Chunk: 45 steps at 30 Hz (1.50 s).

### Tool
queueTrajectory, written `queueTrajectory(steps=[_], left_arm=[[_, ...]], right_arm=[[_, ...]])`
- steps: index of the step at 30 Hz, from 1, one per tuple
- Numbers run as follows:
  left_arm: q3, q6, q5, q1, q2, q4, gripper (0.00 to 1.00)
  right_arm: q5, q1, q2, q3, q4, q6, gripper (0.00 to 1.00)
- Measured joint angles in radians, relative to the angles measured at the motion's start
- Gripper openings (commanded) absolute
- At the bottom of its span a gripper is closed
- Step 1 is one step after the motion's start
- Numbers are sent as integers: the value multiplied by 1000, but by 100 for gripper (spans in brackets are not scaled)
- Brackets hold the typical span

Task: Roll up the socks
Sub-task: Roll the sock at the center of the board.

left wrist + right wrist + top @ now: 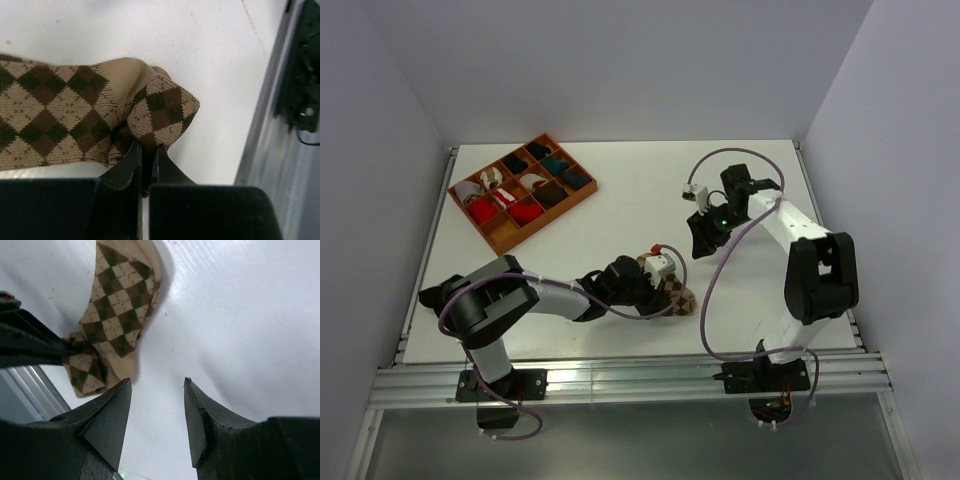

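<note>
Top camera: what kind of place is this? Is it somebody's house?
Probably a robot lab bench, not a house: bare white table, blank walls, left arm and right arm bolted to a metal rail, a tray of sock rolls, an argyle sock to practise on.

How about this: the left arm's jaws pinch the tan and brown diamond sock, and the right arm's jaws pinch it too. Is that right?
Not quite. The right arm has its jaws open and holding nothing, beside the tan and dark-brown diamond-patterned fabric sock; the right wrist view shows that. The left arm does pinch the sock in its shut jaws.
</note>
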Motion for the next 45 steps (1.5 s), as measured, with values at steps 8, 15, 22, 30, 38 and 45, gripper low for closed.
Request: queueTrajectory(steps=[8,15,22,30,38,45], left_arm=[[-24,-188,294,114,43,52,0],[45,-472,560,188,211,165,0],[103,-651,655,219,272,124,0],[134,-728,687,235,294,67,0],[134,-771,714,249,312,82,0],[134,-803,736,256,333,118,0]], right_arm=[[-17,-17,-211,-132,30,-130,57],[-92,-5,-381,-267,21,-319,65],[-113,119,-478,-374,14,-437,68],[-43,339,-524,-523,82,-435,68],[26,406,-484,-539,191,-417,67],[79,444,-426,-571,285,-393,60]])
